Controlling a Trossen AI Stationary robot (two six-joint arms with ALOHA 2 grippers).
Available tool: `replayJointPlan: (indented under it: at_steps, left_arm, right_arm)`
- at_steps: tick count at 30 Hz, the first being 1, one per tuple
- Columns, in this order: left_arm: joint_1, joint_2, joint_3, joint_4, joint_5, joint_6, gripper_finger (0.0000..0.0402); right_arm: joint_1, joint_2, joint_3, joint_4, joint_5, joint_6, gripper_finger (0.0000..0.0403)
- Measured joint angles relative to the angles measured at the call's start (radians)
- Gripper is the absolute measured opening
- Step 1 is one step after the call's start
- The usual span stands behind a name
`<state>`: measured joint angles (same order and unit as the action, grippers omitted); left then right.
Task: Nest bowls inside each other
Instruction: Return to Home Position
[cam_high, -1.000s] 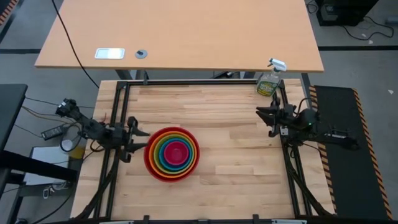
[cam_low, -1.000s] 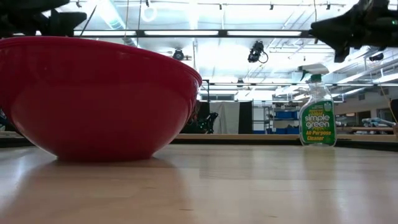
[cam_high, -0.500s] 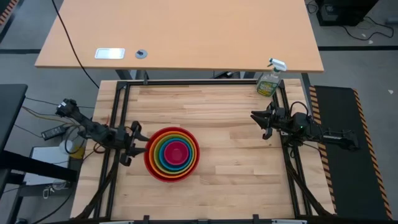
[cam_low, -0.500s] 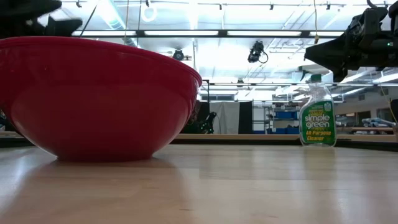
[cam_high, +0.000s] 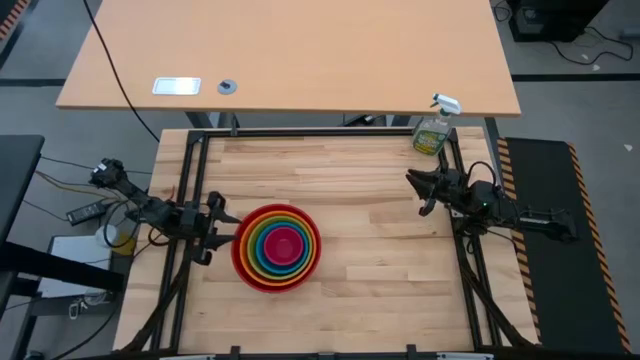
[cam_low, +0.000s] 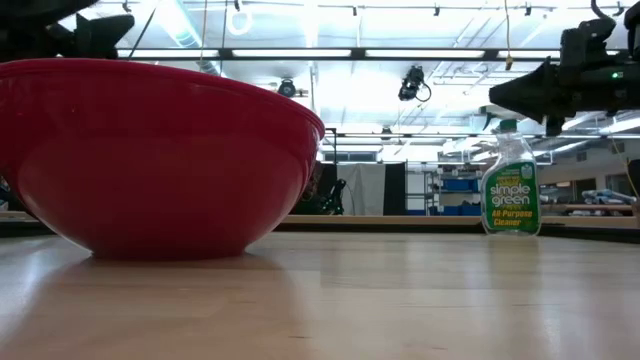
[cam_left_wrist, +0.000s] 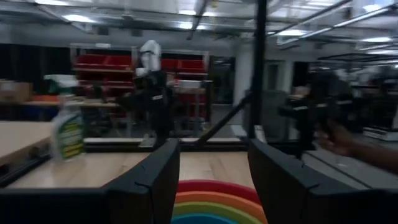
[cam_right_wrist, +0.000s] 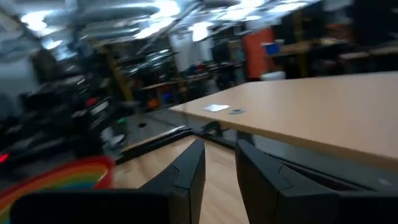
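Observation:
Five bowls stand nested in one stack left of the table's middle. The red bowl (cam_high: 237, 255) is outermost and rests by its base on the wood (cam_low: 150, 160). Inside it sit orange (cam_high: 246, 238), lime green (cam_high: 255, 262) and blue (cam_high: 264, 236), with the pink bowl (cam_high: 282, 246) in the centre. My left gripper (cam_high: 220, 230) hovers open just left of the red rim, pointing at the stack (cam_left_wrist: 211, 199), with nothing between its fingers. My right gripper (cam_high: 421, 190) hangs at the table's right edge, above the wood (cam_low: 500, 95), pointing toward the left. Its fingers (cam_right_wrist: 219, 149) stand slightly apart and hold nothing.
A green spray bottle (cam_high: 432, 132) stands at the table's far right corner (cam_low: 510, 190). Black frame rails (cam_high: 190, 160) run along the table's edges. Bare wood lies between the stack and the right gripper. A second desk (cam_high: 300, 60) stands beyond the far edge.
My right gripper has sunk lower over the table's right edge and tipped its fingers from pointing upward toward level. The bowl stack has kept still.

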<state>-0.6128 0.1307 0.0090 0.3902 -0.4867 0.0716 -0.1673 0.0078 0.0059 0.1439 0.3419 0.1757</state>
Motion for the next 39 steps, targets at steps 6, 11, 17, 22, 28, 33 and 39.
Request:
replayJointPlan:
  at_steps: [6,11,17,22,28,33,39]
  left_arm:
    - [0.001,0.000,0.000,-0.002,-0.104,0.020,0.0192]
    - [0.001,0.000,0.000,-0.045,-0.074,0.064,0.0192]
    - [0.001,0.000,0.000,-0.105,-0.078,0.063,0.0192]
    - [0.001,-0.001,0.000,-0.049,-0.079,0.062,0.0192]
    - [0.001,0.000,0.000,-0.058,-0.080,-0.013,0.0192]
    - [0.001,0.000,0.000,-0.057,-0.080,-0.082,0.0192]
    - [0.001,0.000,0.000,-0.058,-0.080,-0.083,0.0192]
  right_arm:
    - [0.000,0.000,0.000,0.000,0.229,0.057,0.0098]
    - [0.000,0.000,0.000,0.013,0.341,-0.025,0.0098]
    - [0.000,0.000,0.000,0.123,0.339,-0.081,0.0098]
    - [0.000,0.000,0.000,0.139,0.316,-0.057,0.0098]
    - [0.000,0.000,0.000,0.139,0.316,-0.056,0.0098]
    - [0.000,0.000,0.000,0.139,0.316,-0.056,0.0098]
    - [0.000,0.000,0.000,0.139,0.315,-0.056,0.0098]
